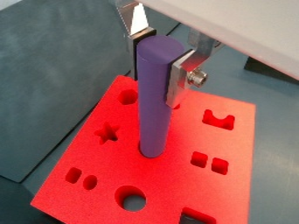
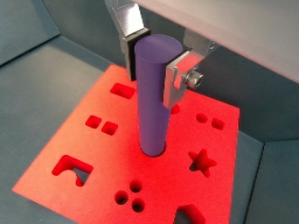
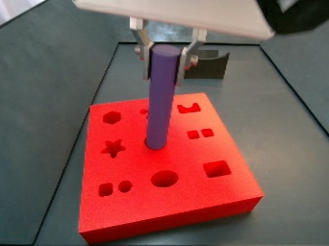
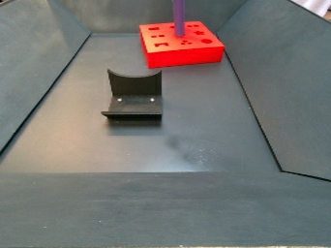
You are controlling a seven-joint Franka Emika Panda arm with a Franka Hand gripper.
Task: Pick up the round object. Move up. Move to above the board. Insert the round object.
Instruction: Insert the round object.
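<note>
The purple cylinder peg (image 1: pixel 155 96) stands upright with its lower end in a hole near the middle of the red board (image 1: pixel 82 166); it also shows in a wrist view (image 2: pixel 153 101) and both side views (image 3: pixel 161 96) (image 4: pixel 177 17). My gripper (image 1: pixel 160 54) is above the board and shut on the peg's upper end, its silver fingers (image 1: pixel 184 77) pressed against both sides. The gripper also shows in a wrist view (image 2: pixel 159 57) and a side view (image 3: pixel 167 46). The board (image 3: pixel 193 197) (image 4: pixel 207 53) has star, circle and square cut-outs.
The dark fixture (image 4: pixel 134 97) stands on the grey floor, apart from the board; it also shows behind the board (image 3: pixel 213 65). Sloped grey bin walls (image 4: pixel 33 97) enclose the floor on the sides.
</note>
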